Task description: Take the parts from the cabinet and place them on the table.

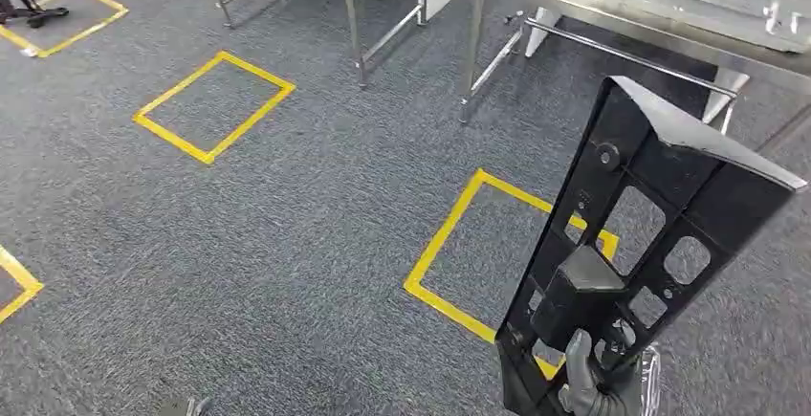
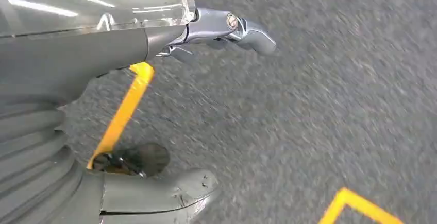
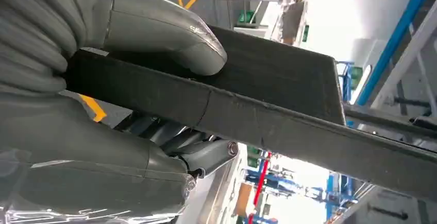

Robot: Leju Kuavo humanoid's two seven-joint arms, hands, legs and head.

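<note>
The right hand (image 1: 595, 387) grips the black part (image 1: 650, 244) at its lower end — the part's long axis rises toward the steel table (image 1: 612, 14), which stands ahead of it. The left hand (image 2: 170, 105) hangs over the carpet, holding nothing, fingers apart.

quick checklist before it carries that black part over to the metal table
1. Right hand grips the black part: ok, thumb clamped on its edge.
2. Left hand free: ok, fingers apart, holding nothing, over the carpet.
3. Metal table in sight: ok, ahead on the right.
4. Free spot on the table: cannot tell, silver parts already lie on it.
5. Path over the carpet: ok, yellow tape squares only.
</note>
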